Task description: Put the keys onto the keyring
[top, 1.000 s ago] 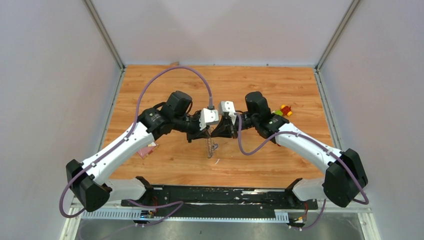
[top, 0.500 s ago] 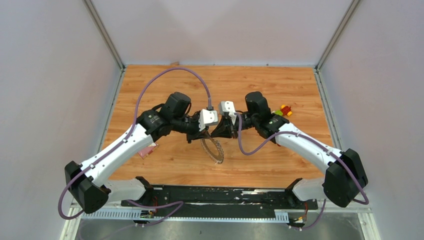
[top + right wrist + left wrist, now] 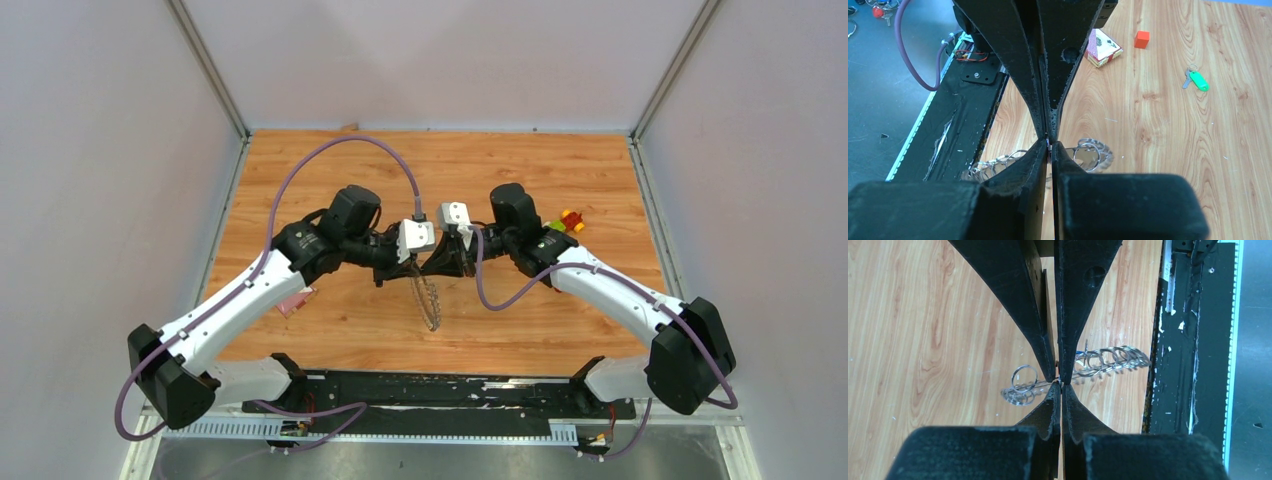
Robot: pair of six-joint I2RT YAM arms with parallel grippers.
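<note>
The keyring (image 3: 430, 300), a big silver ring strung with small silver rings, hangs above the table under the two fingertips, which meet tip to tip. My left gripper (image 3: 1060, 385) is shut on its wire (image 3: 1108, 360). My right gripper (image 3: 1050, 144) faces it on the same wire, its jaws a thin slit apart; whether they still pinch the keyring (image 3: 1090, 152) does not show. A speck of blue (image 3: 1079, 356) shows beside the right fingertips. One key with a green head (image 3: 1198, 80) lies loose on the wood.
A red card box (image 3: 1103, 47) and an orange cube (image 3: 1142, 39) lie beyond the left gripper. Small red, yellow and green pieces (image 3: 566, 221) sit by the right arm's wrist. The black base rail (image 3: 440, 385) runs along the table's near edge.
The hanging keyring swung from edge-on to showing its face, then turned partly back. Both grippers stayed tip to tip; the left arm's lower part shifted slightly left.
</note>
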